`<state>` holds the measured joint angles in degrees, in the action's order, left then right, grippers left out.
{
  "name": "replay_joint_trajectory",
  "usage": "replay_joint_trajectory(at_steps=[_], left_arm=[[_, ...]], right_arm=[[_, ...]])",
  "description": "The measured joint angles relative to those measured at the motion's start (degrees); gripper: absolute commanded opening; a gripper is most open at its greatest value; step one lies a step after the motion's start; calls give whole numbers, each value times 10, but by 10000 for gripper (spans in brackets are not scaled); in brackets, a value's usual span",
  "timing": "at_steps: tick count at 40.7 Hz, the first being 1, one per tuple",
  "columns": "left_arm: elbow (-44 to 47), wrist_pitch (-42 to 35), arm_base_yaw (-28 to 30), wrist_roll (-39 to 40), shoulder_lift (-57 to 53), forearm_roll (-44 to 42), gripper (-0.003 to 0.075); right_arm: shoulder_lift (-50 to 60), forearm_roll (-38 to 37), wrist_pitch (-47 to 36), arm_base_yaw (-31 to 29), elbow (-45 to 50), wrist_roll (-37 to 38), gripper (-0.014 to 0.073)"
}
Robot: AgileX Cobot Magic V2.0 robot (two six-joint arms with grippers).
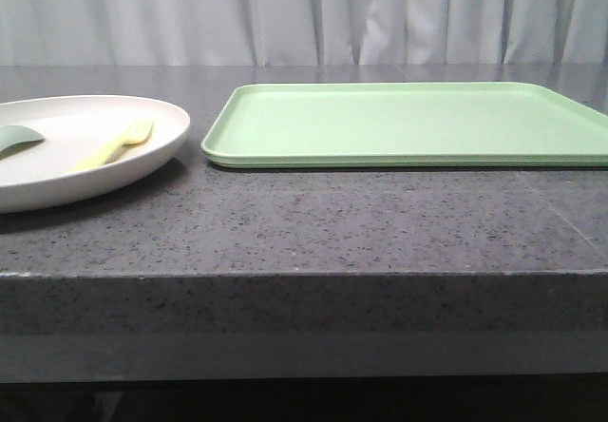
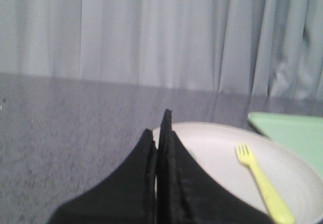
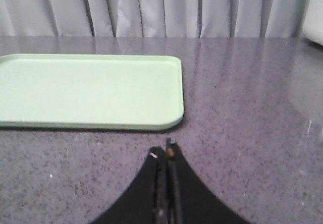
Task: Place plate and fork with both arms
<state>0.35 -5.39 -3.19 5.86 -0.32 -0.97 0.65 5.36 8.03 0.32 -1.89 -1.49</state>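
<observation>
The cream plate (image 1: 142, 151) (image 2: 303, 173) rests on the dark stone counter at the far left of the front view. A pale-yellow fork (image 1: 114, 145) (image 2: 263, 185) lies inside it. A grey-green spoon-like utensil (image 1: 19, 139) also lies in the plate, cut off by the picture edge. My left gripper (image 2: 160, 125) is shut and empty, its black fingers held over the plate's near rim. My right gripper (image 3: 168, 148) is shut and empty above bare counter, just in front of the tray's near corner. Neither gripper shows in the front view.
A flat light-green tray (image 1: 408, 123) (image 3: 91, 90) lies on the counter right of the plate, with nothing on it. Only its corner (image 2: 292, 130) shows in the left wrist view. The counter's front edge (image 1: 304, 275) runs across the front view. Grey curtains hang behind.
</observation>
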Motion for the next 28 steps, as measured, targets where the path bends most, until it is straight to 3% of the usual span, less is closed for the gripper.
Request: replay_joint_trajectory(at_steps=[3, 8, 15, 28], left_arm=[[-7, -15, 0, 0, 0, 0, -18], [-44, 23, 0, 0, 13, 1, -18], [-126, 74, 0, 0, 114, 1, -18], [-232, 73, 0, 0, 305, 1, -18]], right_arm=[[0, 0, 19, 0, -40, 0, -64], [-21, 0, 71, 0, -120, 0, -59], [-141, 0, 126, 0, -210, 0, -59], [-297, 0, 126, 0, -278, 0, -54]])
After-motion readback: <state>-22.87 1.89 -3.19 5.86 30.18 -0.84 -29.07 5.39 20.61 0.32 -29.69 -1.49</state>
